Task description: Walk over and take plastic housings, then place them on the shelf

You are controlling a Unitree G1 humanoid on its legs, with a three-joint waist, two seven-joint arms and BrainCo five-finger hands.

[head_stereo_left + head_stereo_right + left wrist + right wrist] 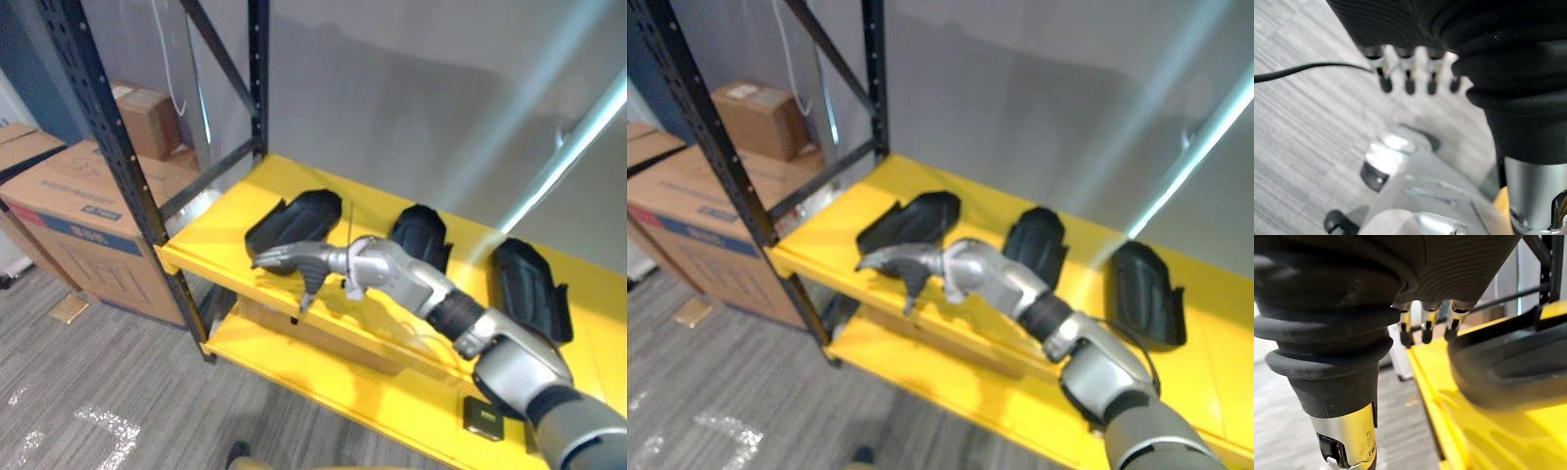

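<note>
Three black plastic housings lie on the yellow upper shelf (211,240): a left one (294,220), a middle one (421,235) and a right one (529,289). My right hand (323,259) reaches over the shelf's front edge, just in front of the left housing. Its fingers are straight, its thumb points down, and it holds nothing. In the right wrist view that housing (1508,367) lies close beside the fingertips (1426,333). My left hand (1409,78) hangs over the grey floor with relaxed, empty fingers.
A black steel upright (118,147) stands at the shelf's left corner, with a diagonal brace behind it. Cardboard boxes (78,211) sit on the floor to the left. A lower yellow shelf (323,377) carries a small dark item (483,418).
</note>
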